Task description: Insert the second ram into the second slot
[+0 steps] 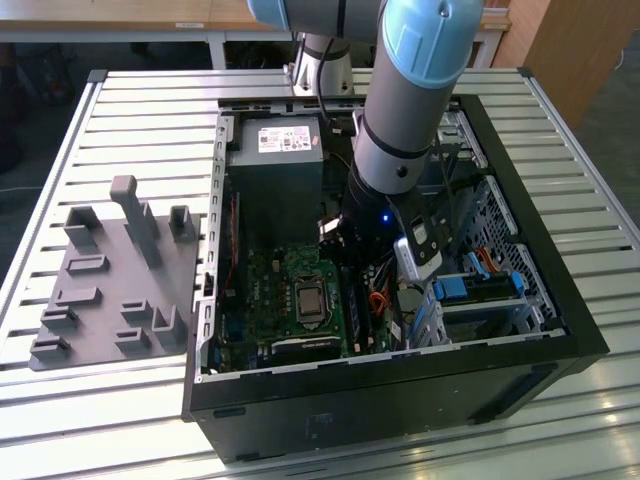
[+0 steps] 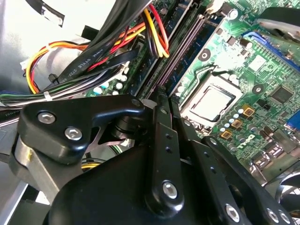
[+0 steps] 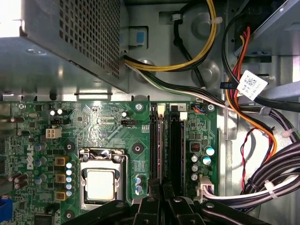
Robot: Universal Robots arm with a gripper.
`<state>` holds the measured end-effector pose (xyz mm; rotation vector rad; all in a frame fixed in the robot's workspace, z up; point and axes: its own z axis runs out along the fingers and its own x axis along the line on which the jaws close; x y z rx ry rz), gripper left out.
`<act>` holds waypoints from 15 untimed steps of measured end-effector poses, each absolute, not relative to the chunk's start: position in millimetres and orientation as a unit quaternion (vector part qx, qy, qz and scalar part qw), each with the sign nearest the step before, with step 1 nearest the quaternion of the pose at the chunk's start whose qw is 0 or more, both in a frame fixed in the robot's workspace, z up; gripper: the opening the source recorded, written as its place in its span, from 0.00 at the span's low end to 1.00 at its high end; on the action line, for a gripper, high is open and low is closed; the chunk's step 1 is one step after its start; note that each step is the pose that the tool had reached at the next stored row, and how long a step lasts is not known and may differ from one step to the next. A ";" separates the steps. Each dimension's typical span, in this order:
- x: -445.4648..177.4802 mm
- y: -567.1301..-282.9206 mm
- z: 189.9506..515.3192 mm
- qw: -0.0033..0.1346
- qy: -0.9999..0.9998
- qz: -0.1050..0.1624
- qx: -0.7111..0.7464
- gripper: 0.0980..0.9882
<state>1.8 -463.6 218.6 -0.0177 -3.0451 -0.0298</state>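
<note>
In the exterior view the gripper [image 1: 368, 262] is low inside the open computer case [image 1: 560, 330], over the green motherboard [image 1: 270, 290] just beside the processor socket.

In the second wrist view its fingers [image 2: 161, 108] are drawn almost together, apparently pinching the near end of the second ram [image 2: 171, 47] — a thin dark strip seen edge-on, lying along the slot line beside an empty slot [image 2: 185, 51] with its pins bare.

In the first wrist view the stick stands on edge, running out from the gripper between the socket [image 3: 101, 183] and the loose cables [image 3: 262, 140]. How deep it sits I cannot tell.

By my judgement it is light, stiff and fragile — best held by the bare top edge, pressed straight and never twisted.
</note>
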 end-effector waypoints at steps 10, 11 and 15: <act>1.8 -462.8 217.4 0.048 -0.999 -0.010 -0.003 0.04; 1.8 -462.7 217.5 0.048 -0.999 -0.010 -0.003 0.04; 1.9 -462.6 217.5 0.048 -0.999 -0.010 -0.003 0.04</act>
